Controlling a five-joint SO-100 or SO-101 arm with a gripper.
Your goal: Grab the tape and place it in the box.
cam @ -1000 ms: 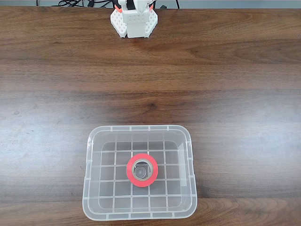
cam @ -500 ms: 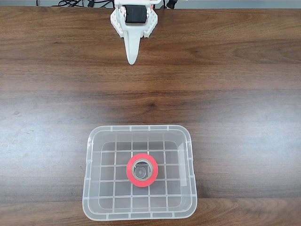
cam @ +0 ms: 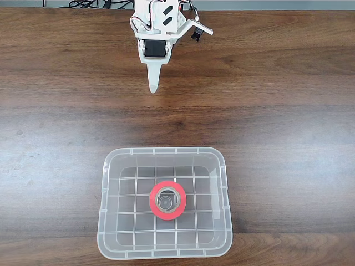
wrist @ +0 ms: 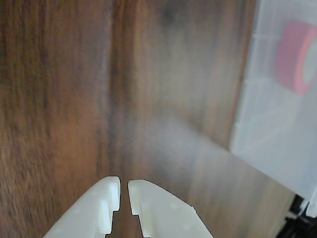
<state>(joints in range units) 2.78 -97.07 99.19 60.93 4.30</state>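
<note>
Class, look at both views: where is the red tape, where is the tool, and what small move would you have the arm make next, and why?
Probably none beyond settling at rest. The tape already lies flat inside the box, near its middle. The tool, nearly shut and holding nothing, sits far off over bare table by the arm's base. I would simply keep it clear of the box.

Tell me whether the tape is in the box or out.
In. The tape lies flat on the grid floor of the box, inside its walls.
</note>
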